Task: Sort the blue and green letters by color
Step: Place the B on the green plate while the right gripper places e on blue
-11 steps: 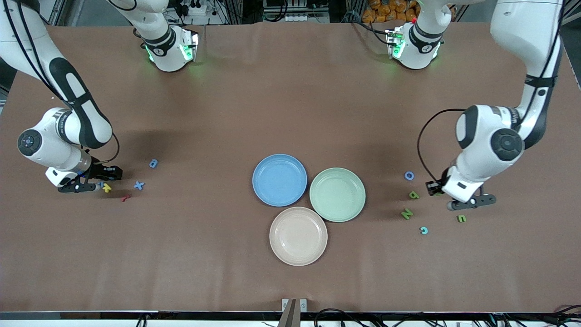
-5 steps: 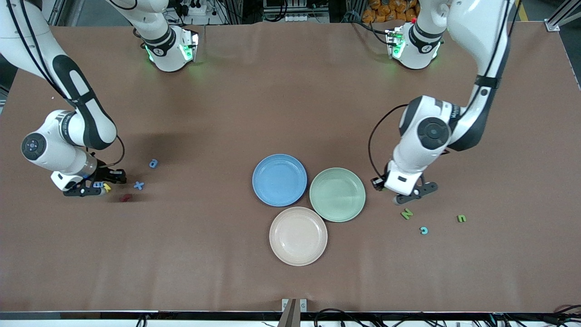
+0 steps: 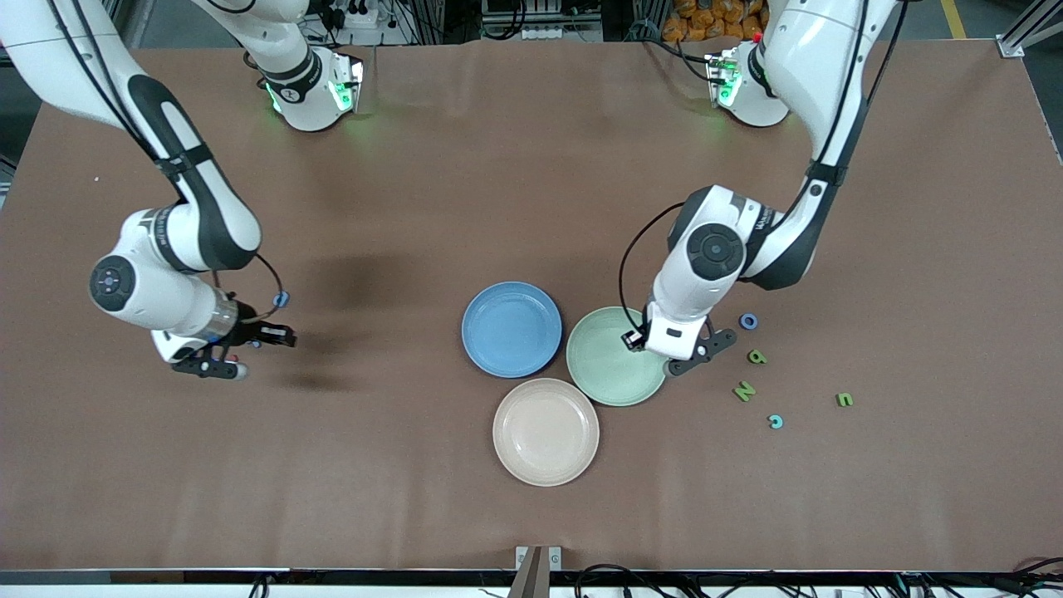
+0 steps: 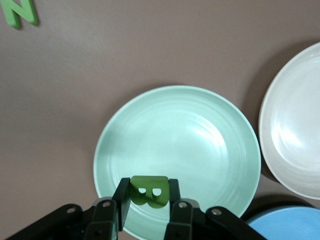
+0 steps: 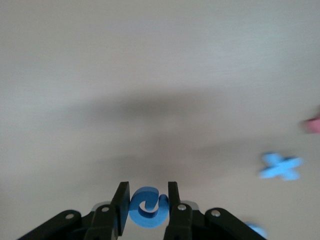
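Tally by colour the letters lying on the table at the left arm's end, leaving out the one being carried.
Green letters: 3
Blue ring letter: 1
Teal letter: 1
Total: 5

Beneath the left gripper (image 4: 147, 207), clamped on a green letter (image 4: 148, 191), the green plate (image 4: 200, 130) lies bare; beneath the right gripper (image 5: 145, 209), gripping a blue letter (image 5: 147, 206), open table with a blue X (image 5: 281, 166) off aside
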